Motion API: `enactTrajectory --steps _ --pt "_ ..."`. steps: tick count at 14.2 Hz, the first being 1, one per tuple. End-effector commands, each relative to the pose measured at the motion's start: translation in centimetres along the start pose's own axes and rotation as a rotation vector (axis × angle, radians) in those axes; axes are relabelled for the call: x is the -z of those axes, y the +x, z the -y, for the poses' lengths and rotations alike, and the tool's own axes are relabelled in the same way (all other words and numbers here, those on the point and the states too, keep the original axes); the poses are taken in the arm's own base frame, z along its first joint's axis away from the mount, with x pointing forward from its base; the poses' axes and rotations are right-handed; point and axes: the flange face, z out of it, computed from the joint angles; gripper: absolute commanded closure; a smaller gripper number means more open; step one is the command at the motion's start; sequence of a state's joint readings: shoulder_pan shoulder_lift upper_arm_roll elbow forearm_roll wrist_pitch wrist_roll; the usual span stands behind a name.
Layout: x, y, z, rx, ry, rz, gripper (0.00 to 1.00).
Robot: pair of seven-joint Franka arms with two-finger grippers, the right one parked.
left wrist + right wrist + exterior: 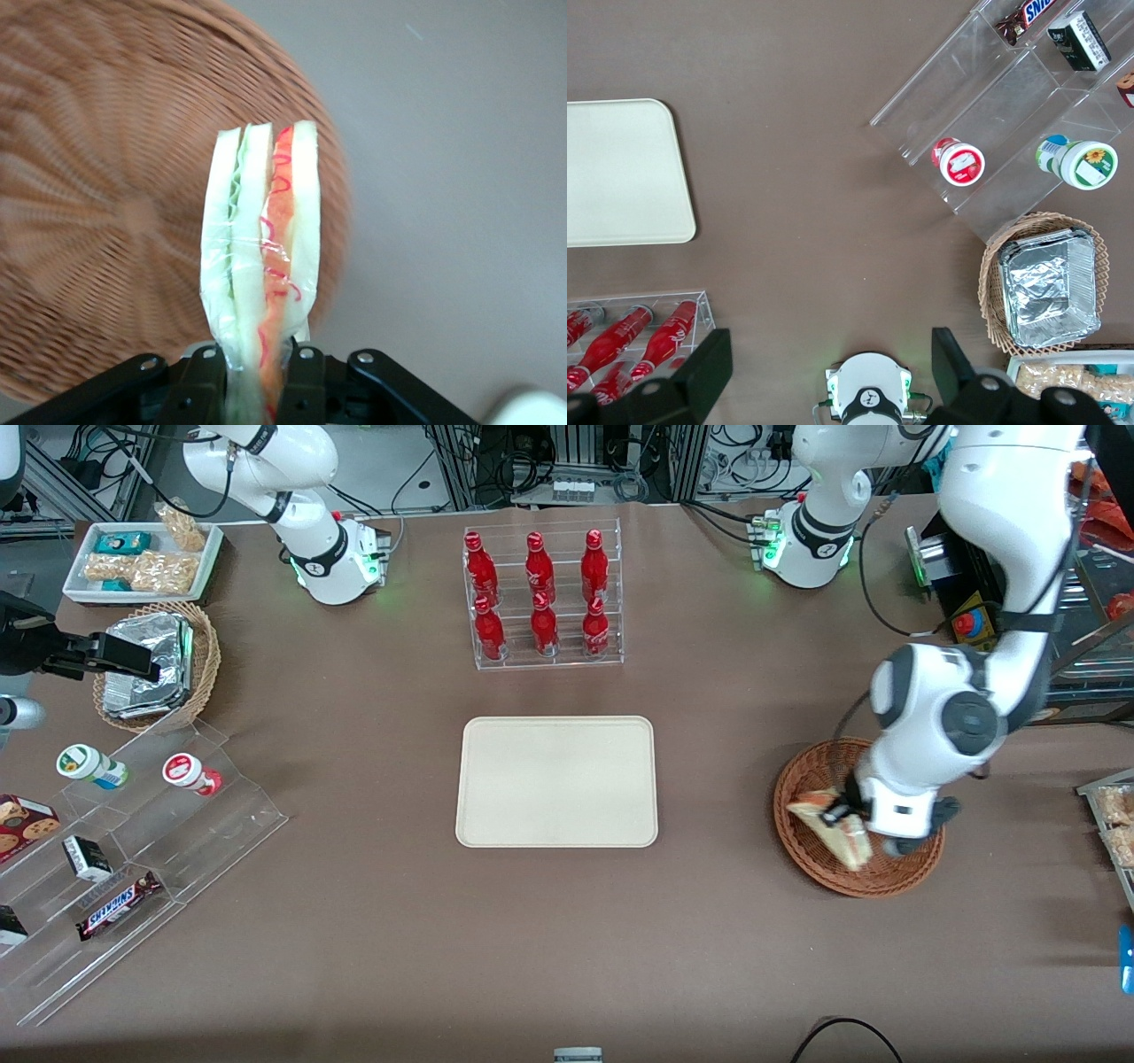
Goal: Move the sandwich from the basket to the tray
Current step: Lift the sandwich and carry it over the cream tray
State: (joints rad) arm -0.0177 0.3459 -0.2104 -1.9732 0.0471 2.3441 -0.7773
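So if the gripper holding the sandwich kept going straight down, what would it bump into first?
Probably the basket. The gripper points down over its rim, shut on the sandwich, so the sandwich's tip would likely touch wicker first; depth is unclear.

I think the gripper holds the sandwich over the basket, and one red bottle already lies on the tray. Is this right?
Not quite. The tray is bare in the front view; the red bottles all stand in their clear rack, farther from the camera. The rest holds: the gripper has its jaws shut on the sandwich over the basket, as the left wrist view shows.
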Motion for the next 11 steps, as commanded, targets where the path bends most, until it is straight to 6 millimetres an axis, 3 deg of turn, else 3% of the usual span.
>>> enactTrajectory --steps 1,4,7,9,11 --pt "0.1 -6.6 -7.0 -0.181 0.006 0.003 0.85" --pt "-0.7 -13.0 -15.8 -0.318 0.014 0.046 0.85" --pt "-3.5 -19.6 -23.2 -0.319 0.021 0.071 0.84" --pt "-5.2 -22.3 -25.8 -0.341 0.012 0.076 0.84" --pt "-6.1 -25.4 -27.0 -0.401 0.047 0.058 0.81"
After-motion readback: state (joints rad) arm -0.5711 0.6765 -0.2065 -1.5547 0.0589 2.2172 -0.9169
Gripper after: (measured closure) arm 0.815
